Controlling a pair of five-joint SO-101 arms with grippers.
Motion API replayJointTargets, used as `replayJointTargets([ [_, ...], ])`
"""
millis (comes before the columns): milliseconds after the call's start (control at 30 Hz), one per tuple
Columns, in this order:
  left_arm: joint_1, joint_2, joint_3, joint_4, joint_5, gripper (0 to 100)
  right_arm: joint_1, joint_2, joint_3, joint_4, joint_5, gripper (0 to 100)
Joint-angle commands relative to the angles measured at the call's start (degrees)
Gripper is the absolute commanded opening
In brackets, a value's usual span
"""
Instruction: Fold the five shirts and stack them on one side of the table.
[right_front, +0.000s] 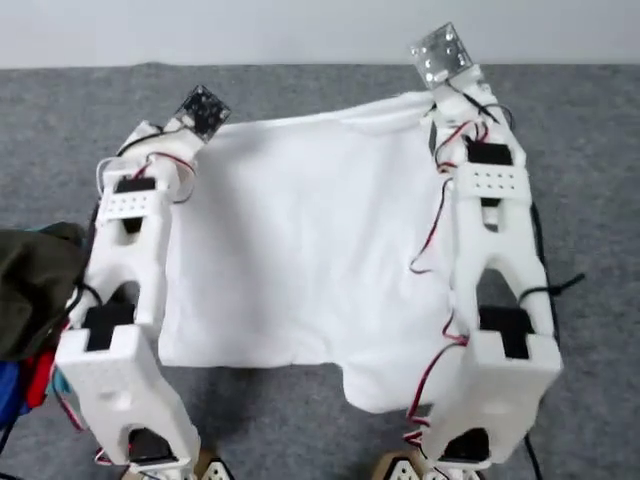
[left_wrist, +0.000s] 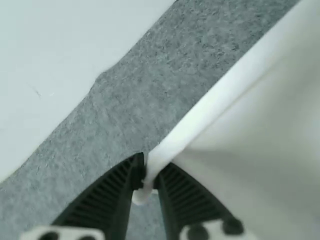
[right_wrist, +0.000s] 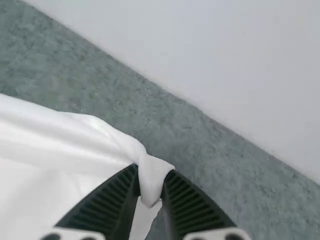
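Observation:
A white shirt (right_front: 310, 240) lies spread on the grey table, between the two arms. My left gripper (left_wrist: 146, 182) is shut on its far left edge; the white shirt (left_wrist: 250, 125) runs as a taut fold away from the black fingers (left_wrist: 120, 192). My right gripper (right_wrist: 150, 192) is shut on a bunched corner of the white shirt (right_wrist: 55, 150) at the far right. In the high view the left gripper (right_front: 200, 122) and right gripper (right_front: 447, 92) both sit at the shirt's far edge. A pile of dark, blue and red shirts (right_front: 35, 300) lies at the left edge.
The grey carpeted table (right_front: 320, 95) ends at a pale wall (right_front: 300, 30) just beyond the grippers. Red and black cables (right_front: 435, 230) hang along the right arm. Bare carpet lies near the front (right_front: 280, 420) between the arm bases.

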Motion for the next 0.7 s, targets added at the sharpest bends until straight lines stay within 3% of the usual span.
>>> replayJointTargets([
  [0, -0.18, 1.58, -9.54, 2.81, -0.62, 0, 0.13, 1.80, -10.29, 1.45, 0.70, 0.9],
  [400, 1.67, 6.24, -19.56, 6.51, -0.70, 0, -1.54, 8.22, -23.03, 8.40, 0.70, 0.9],
  [667, 1.67, 5.71, -19.82, 19.96, -0.70, 0, -1.80, 6.90, -23.30, 18.77, 0.53, 0.9],
])
